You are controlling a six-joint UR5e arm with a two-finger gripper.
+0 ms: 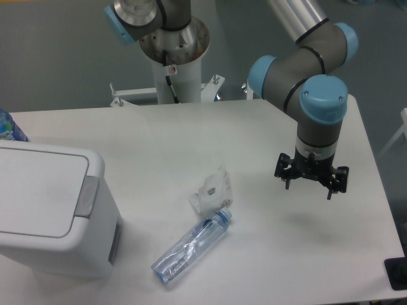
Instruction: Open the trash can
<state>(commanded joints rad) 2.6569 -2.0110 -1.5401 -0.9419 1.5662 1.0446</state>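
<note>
The trash can (54,213) is a large white boxy bin at the table's front left. Its flat lid (38,190) lies shut, with the grey push tab (87,197) on its right edge. My gripper (311,181) hangs above the right side of the table, pointing down, far to the right of the bin. Its two fingers stand apart and hold nothing.
A clear crushed plastic bottle (191,246) with a blue cap lies just right of the bin. A crumpled clear wrapper (213,190) lies behind it. A blue object (9,127) shows at the left edge behind the bin. The arm's base column (175,57) stands at the back.
</note>
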